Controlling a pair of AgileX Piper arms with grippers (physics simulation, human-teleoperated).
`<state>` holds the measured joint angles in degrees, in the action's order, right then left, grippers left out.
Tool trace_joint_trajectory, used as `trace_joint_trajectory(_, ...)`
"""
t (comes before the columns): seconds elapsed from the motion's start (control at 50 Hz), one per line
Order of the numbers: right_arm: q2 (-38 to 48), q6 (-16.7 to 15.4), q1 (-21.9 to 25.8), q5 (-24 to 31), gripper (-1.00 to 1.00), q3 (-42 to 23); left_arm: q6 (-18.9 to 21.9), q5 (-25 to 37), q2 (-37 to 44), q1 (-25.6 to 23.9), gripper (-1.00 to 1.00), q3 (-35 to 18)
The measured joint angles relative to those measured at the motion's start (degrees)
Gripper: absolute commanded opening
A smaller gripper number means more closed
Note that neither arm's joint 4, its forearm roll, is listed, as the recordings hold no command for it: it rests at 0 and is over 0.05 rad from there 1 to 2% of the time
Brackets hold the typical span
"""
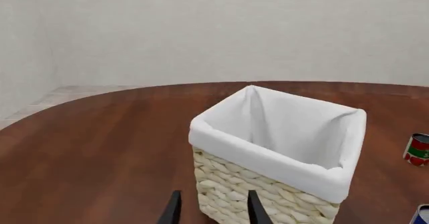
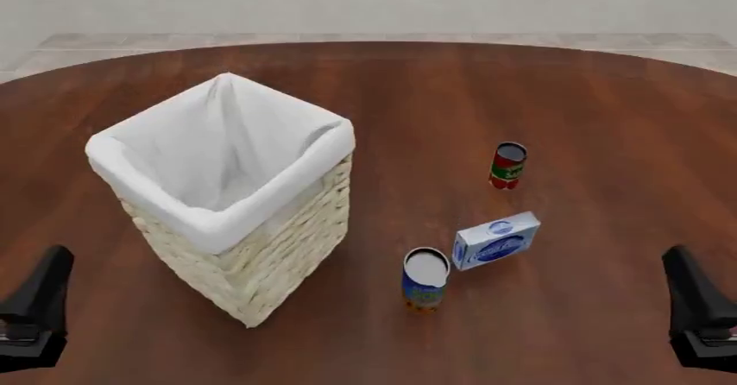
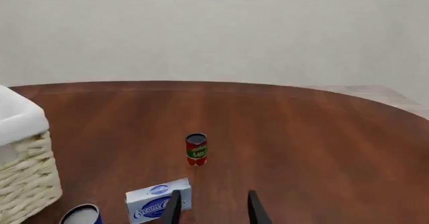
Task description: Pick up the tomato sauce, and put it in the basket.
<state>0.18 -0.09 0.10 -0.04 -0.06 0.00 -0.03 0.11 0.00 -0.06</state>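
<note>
The tomato sauce stands upright on the brown wooden surface, its long axis vertical, silver-grey top up, red label and green band facing the arms. It is on the right half of the surface, well apart from the basket, with nothing touching it. Just nearer the arms lies a blue-and-white cream cheese box, flat on its broad face, and nearer again, slightly to the left, stands a larger blue-and-orange can with a pale top. The wicker basket stands on the left half, white liner folded over its rim, mouth open and nothing visible inside.

The right end effector is low at the near right edge, and in its wrist view the can stands ahead of the fingers, somewhat off toward the basket's side, beyond the box. Its two dark fingers stand apart with a clear gap and hold nothing. The left end effector is at the near left edge, fingers likewise parted and empty, with the basket directly in front of it.

The right arm appears nearer the can. The coming reach likely runs forward and slightly leftward, passing above or beside the box, then closing on the can's upright sides. Nothing has been picked up yet.
</note>
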Motion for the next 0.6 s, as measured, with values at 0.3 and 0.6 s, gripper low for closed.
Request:
trace_joint_trajectory(0.3,1.59,-0.25,0.96,-0.67,1.00,-0.10,0.01,-0.06,0.25,0.01,1.00,-0.14)
trace_joint_trajectory(0.6,10.83,-1.46,2.48,-6.29,1.00,-2.38,0.00,-0.08,0.31,0.01,1.00,-0.17)
